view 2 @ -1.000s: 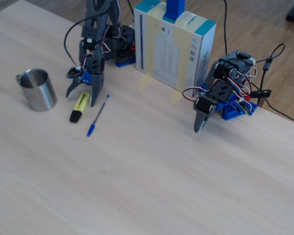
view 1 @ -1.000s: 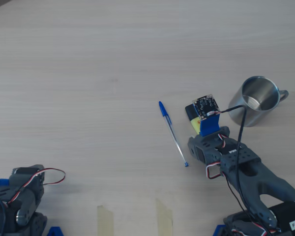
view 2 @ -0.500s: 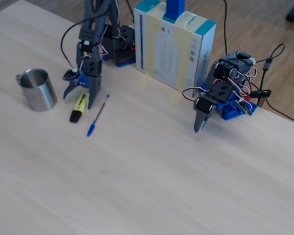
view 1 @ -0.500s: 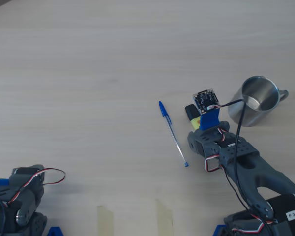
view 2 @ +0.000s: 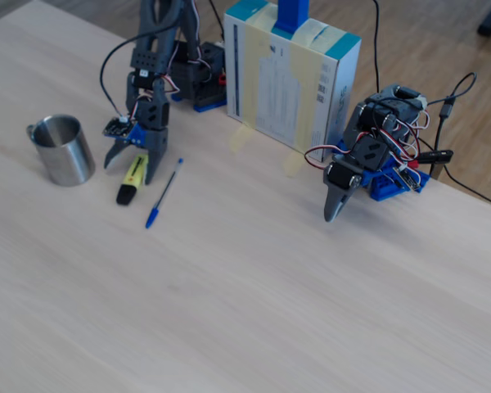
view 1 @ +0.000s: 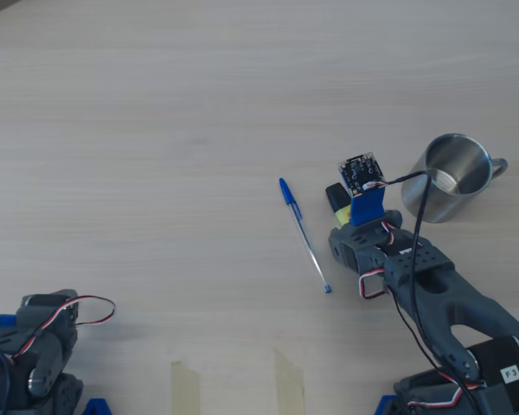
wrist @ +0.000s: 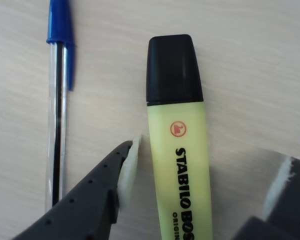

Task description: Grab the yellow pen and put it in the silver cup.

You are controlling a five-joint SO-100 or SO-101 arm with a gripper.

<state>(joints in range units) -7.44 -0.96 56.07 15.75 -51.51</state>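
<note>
The yellow pen (wrist: pixel 182 165) lies flat on the table, black cap pointing away from the arm. In the wrist view my gripper (wrist: pixel 205 170) is open and low, one finger on each side of the pen's body; the left pad (wrist: pixel 129 162) is almost at its edge. The fixed view shows the gripper (view 2: pixel 129 169) straddling the yellow pen (view 2: pixel 132 177). Seen from overhead, the wrist camera board covers most of the yellow pen (view 1: pixel 335 201). The silver cup (view 1: pixel 450 177) stands upright and empty just right of the gripper; in the fixed view the silver cup (view 2: pixel 61 150) is to its left.
A thin blue-capped ballpoint (view 1: pixel 304 235) lies parallel to the yellow pen, close to my left finger (wrist: pixel 97 195). A second arm (view 2: pixel 360 164) rests folded at the right of the fixed view. A white and blue box (view 2: pixel 290 78) stands behind.
My gripper has barely moved over the yellow pen, toward its cap end. The pen, the ballpoint and the cup have not moved.
</note>
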